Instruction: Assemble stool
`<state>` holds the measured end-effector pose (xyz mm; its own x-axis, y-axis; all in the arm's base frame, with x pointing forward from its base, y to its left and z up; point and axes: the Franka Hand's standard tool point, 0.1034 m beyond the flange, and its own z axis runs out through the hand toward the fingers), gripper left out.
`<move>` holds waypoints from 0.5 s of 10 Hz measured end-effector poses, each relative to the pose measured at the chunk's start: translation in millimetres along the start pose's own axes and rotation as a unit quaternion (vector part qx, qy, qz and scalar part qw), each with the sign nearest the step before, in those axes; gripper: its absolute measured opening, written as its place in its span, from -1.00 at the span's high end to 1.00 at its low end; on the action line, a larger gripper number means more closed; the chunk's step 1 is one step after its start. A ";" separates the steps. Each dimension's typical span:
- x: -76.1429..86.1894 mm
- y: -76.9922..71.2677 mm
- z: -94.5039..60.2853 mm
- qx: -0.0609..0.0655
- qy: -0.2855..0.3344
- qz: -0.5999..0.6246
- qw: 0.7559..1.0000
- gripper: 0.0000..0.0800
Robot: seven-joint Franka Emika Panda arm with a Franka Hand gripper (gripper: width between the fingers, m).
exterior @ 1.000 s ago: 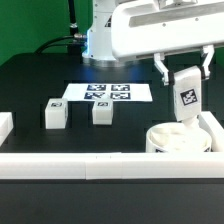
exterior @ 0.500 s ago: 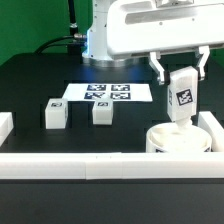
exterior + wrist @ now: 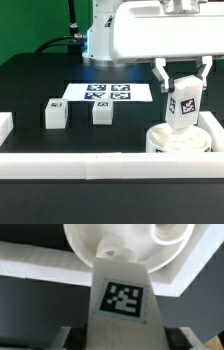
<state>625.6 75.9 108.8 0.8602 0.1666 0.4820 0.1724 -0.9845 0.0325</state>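
Black tabletop [image 3: 40, 80], with a long white rail [image 3: 80, 163] along its near edge, right in front of the seat. The marker board [image 3: 108, 93] lies flat, back from the seat and off to the exterior view's left of it. The seat [image 3: 180, 140] is a round white disc tucked against that rail. One leg [image 3: 183, 103] stands upright right over the seat, tag facing the camera, its lower end meeting the seat's top by a recess [image 3: 115, 249]. Can't tell if it's actually in. The jaws are clamped on that leg's upper part. Two spare legs [image 3: 56, 114] [image 3: 102, 113] sit loose, well apart from the seat on the exterior view's left.
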 end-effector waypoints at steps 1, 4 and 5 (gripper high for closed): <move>-0.2 0.1 0.2 0.000 0.000 0.000 1.000 0.19; -0.7 2.3 4.6 -0.001 -0.005 -0.026 1.000 0.19; 3.8 1.3 5.1 0.000 -0.004 -0.027 1.000 0.19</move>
<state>631.6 75.6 106.3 0.8529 0.2207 0.4731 0.2193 -0.9739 0.0588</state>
